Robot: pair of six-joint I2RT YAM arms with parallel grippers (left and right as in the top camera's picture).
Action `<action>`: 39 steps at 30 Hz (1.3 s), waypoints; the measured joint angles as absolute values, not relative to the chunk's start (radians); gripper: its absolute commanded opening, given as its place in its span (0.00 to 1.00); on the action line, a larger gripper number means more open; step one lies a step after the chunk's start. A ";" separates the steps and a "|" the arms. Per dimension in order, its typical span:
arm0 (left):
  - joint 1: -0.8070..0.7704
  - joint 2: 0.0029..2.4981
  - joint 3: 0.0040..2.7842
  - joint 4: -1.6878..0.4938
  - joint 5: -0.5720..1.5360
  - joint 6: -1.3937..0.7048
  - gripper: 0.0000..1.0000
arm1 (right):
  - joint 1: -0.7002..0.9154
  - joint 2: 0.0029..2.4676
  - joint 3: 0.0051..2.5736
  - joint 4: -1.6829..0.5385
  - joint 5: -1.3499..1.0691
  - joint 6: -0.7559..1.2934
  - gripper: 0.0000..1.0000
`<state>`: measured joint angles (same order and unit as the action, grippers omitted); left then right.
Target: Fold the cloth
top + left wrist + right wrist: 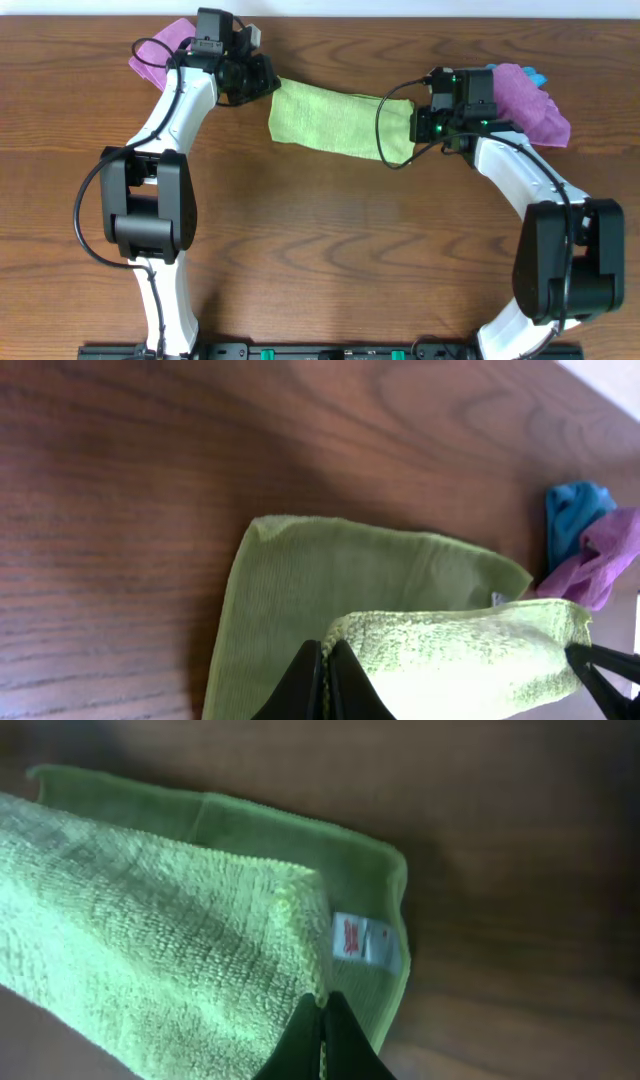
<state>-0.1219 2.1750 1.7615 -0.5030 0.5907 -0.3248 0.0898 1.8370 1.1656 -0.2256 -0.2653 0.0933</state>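
Note:
The green cloth (340,120) lies folded over itself at the back middle of the wooden table. My left gripper (262,80) is shut on the cloth's left corner, pinching the upper layer (450,660) above the lower layer (300,590). My right gripper (420,125) is shut on the cloth's right corner. In the right wrist view the fingertips (322,1010) pinch the top layer's edge (150,920) beside a white tag (362,938). In the left wrist view the fingertips (326,655) clamp the top layer's edge.
A purple cloth (160,50) lies behind the left arm at the back left. Another purple cloth (535,100) over a blue cloth (535,76) lies at the back right, also in the left wrist view (600,560). Bare wooden table (340,230) spreads in front.

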 measured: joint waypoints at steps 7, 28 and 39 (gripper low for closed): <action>-0.133 2.202 1.761 -0.399 0.583 -0.353 0.06 | 0.089 1.843 1.166 -0.154 -0.233 0.091 0.01; -0.147 2.330 1.761 -0.234 0.547 -0.394 0.06 | 0.089 1.959 1.166 -0.070 -0.160 0.086 0.01; -0.147 2.351 1.761 -0.228 0.516 -0.393 0.85 | 0.087 1.977 1.166 -0.067 -0.121 0.081 0.72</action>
